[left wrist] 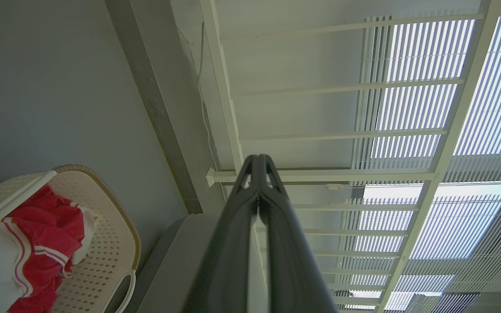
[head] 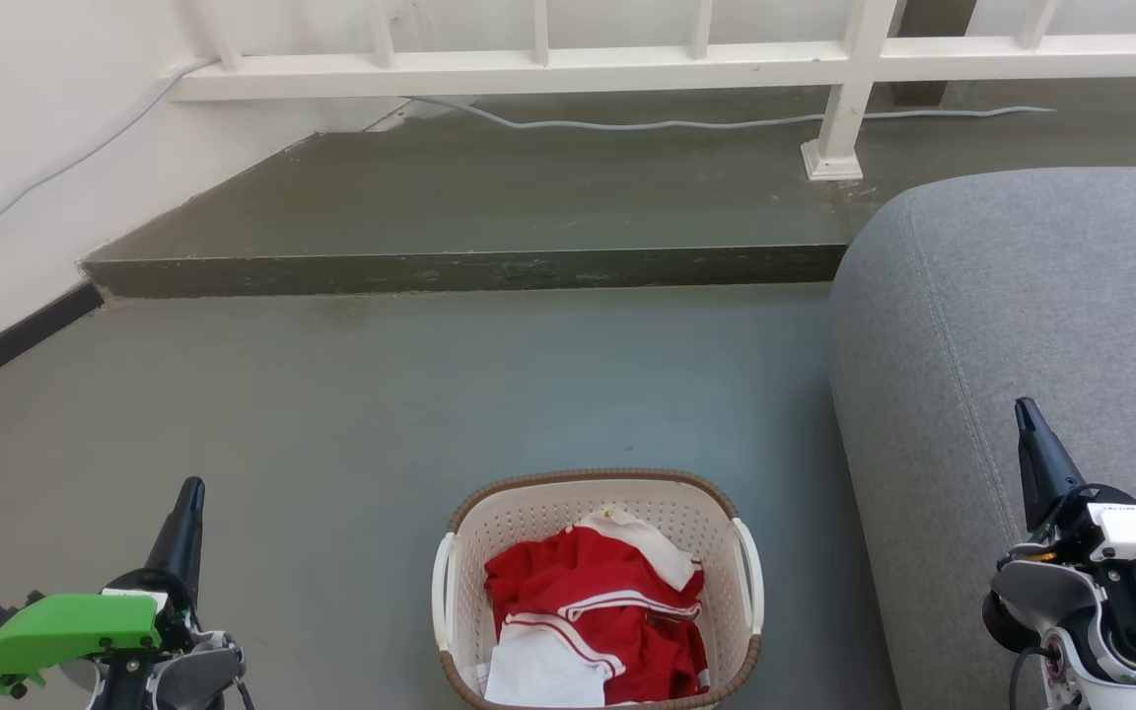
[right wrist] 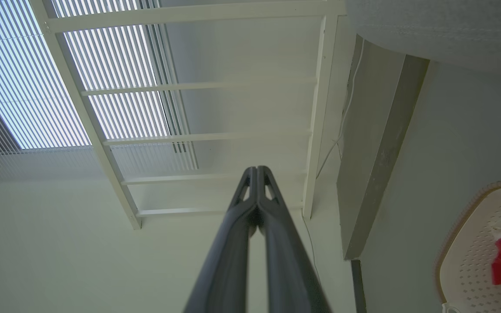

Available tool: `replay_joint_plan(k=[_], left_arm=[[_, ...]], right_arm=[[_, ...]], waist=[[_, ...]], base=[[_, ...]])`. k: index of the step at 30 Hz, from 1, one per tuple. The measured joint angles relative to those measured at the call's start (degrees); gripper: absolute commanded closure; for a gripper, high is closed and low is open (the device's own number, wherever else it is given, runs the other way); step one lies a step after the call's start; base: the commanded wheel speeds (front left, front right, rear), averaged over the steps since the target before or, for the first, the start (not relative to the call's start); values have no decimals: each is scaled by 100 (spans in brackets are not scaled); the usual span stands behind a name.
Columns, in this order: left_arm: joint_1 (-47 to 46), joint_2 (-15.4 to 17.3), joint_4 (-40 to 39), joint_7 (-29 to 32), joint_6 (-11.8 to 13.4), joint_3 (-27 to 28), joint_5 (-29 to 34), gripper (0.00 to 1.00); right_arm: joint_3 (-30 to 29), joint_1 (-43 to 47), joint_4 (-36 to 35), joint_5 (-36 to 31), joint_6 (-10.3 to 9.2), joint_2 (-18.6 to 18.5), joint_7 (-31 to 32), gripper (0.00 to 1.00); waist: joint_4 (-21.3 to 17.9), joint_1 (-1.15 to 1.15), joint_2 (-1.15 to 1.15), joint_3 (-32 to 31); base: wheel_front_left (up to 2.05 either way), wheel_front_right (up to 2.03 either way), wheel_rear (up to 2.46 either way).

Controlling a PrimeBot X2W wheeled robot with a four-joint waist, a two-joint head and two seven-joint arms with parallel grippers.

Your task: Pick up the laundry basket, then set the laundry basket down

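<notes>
The laundry basket (head: 596, 495), cream-white and perforated with a brown woven rim and white side handles, stands on the grey floor at the bottom centre of the head view. Red and white clothes (head: 596, 616) lie inside it. My left gripper (head: 189, 493) is shut, well to the left of the basket and apart from it. My right gripper (head: 1026, 412) is shut too, off to the right over the sofa. The left wrist view has the basket (left wrist: 122, 234) at its lower left beside the closed fingers (left wrist: 257, 167). In the right wrist view the basket (right wrist: 472, 256) sits at the lower right.
A grey sofa (head: 1041, 325) fills the right side, close to the basket. A raised concrete step (head: 469, 268) crosses the floor ahead, with a white railing (head: 548, 64) and a grey cable (head: 627, 123) behind it. A white wall (head: 26, 148) runs along the left.
</notes>
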Motion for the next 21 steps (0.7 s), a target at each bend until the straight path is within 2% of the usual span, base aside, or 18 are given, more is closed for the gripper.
replay_joint_plan(k=[21], left_arm=[[0,-3,-1,0,0,4,0,100]], right_arm=[[-9,-2,8,0,0,1,1,100]], waist=[[-1,0,0,0]], base=[[0,0,0]])
